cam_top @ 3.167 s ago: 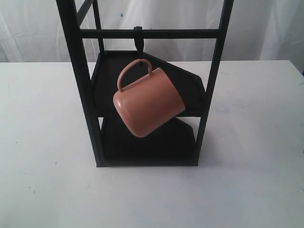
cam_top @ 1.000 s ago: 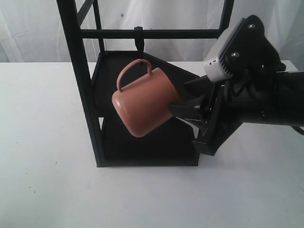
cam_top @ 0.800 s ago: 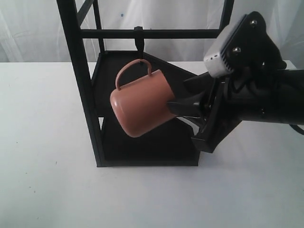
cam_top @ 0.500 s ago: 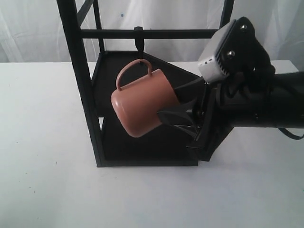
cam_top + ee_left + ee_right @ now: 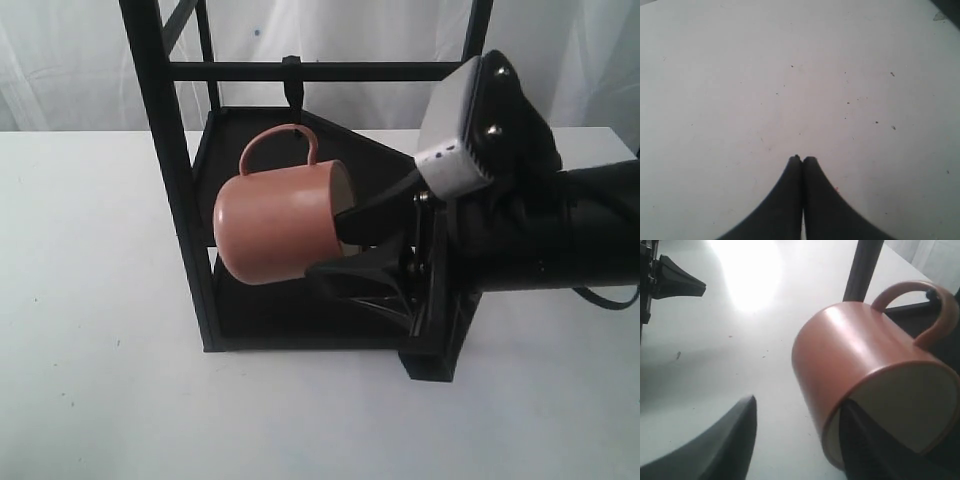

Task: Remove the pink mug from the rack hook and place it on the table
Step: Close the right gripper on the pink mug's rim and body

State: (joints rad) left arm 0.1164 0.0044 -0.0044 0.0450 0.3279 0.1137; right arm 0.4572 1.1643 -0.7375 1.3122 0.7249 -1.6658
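The pink mug (image 5: pixel 272 226) hangs by its loop handle from the rack hook (image 5: pixel 292 92), tipped on its side with its mouth to the right. My right gripper (image 5: pixel 328 243) is open and straddles the lower wall of the mug. One finger reaches into the cream inside (image 5: pixel 867 440), while the other finger (image 5: pixel 727 440) stays outside, apart from the pink wall (image 5: pixel 850 355). My left gripper (image 5: pixel 802 159) is shut on nothing above the bare white table (image 5: pixel 790 75); the exterior view does not show it.
The black rack (image 5: pixel 165 170) stands mid-table with two dark shelves (image 5: pixel 300 300) behind and below the mug. Its right post (image 5: pixel 455 120) is close by my right arm. White table (image 5: pixel 90 360) spreads to both sides. A black part (image 5: pixel 672 282) shows far across the table.
My right gripper came in from the right and slid one finger into the mug's mouth. The mug swung left on the hook and tipped from slanting to nearly level.
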